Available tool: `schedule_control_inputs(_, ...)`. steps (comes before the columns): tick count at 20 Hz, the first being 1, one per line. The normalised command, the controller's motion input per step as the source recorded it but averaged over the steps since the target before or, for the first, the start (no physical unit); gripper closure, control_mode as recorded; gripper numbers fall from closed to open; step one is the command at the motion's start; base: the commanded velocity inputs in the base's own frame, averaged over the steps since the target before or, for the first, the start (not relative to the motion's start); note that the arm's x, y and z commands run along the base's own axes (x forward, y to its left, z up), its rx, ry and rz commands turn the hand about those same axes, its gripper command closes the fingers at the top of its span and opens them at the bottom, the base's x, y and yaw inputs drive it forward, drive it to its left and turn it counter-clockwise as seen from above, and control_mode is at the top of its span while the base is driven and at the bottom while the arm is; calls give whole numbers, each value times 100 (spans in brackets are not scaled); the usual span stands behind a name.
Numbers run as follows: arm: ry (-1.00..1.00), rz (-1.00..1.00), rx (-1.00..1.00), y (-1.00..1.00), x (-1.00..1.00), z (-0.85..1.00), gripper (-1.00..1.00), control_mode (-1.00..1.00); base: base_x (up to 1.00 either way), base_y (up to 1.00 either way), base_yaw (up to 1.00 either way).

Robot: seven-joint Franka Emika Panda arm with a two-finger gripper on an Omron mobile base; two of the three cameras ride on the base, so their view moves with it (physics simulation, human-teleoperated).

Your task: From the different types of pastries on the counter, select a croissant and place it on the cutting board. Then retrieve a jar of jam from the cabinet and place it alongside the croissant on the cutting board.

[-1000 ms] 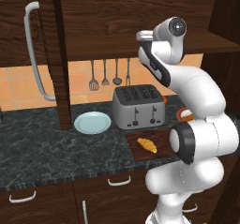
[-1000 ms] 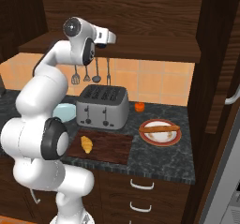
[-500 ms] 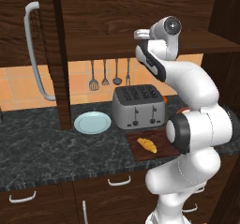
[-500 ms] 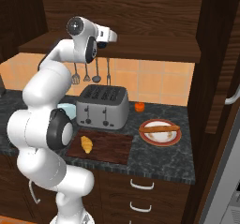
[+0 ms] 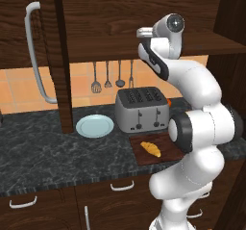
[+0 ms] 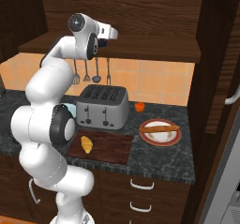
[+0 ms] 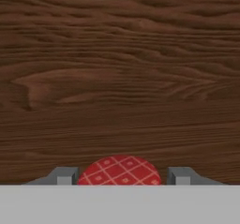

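High at the cabinet's open shelf (image 5: pixel 105 46) my gripper (image 5: pixel 143 32) reaches in from the front. Seen from the right base, the gripper (image 6: pixel 113 32) is level with the shelf (image 6: pixel 154 49). In the hand view the gripper (image 7: pixel 123 177) is open around the jar of jam (image 7: pixel 119 169), its checked red lid between the two fingertips and the wooden back wall behind it. The croissant (image 5: pixel 150 148) lies on the cutting board (image 5: pixel 139 156) in front of the toaster. From the right base, the croissant (image 6: pixel 86 144) sits at the left end of the cutting board (image 6: pixel 112 147).
A silver toaster (image 5: pixel 141 109) stands behind the board. A pale blue plate (image 5: pixel 94 126) lies to its left. A red-rimmed plate (image 6: pixel 174 135) with the stick pastry (image 6: pixel 159 128) sits at the right. Utensils (image 5: pixel 107 75) hang under the shelf. The open cabinet door (image 5: pixel 36 56) juts out at left.
The jaws are still open around the jar of jam. The hand has shifted slightly at the shelf; croissant and board have not moved.
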Motion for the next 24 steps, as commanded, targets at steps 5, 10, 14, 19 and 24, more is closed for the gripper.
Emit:
schedule_control_inputs(5, 0, 0, 0, -1, 0, 3, 100, -100, 0, 0, 0)
schedule_control_inputs(10, -4, 1, 0, -14, 0, 19, 100, -100, 0, 0, 0)
schedule_control_inputs(14, -12, 3, 0, -28, 0, 94, 100, -100, 0, 0, 0)
schedule_control_inputs(19, -7, 0, 0, -9, -17, 32, 100, -100, 0, 0, 0)
schedule_control_inputs(24, -13, -4, 0, -32, -100, 0, 100, -100, 0, 0, 0)
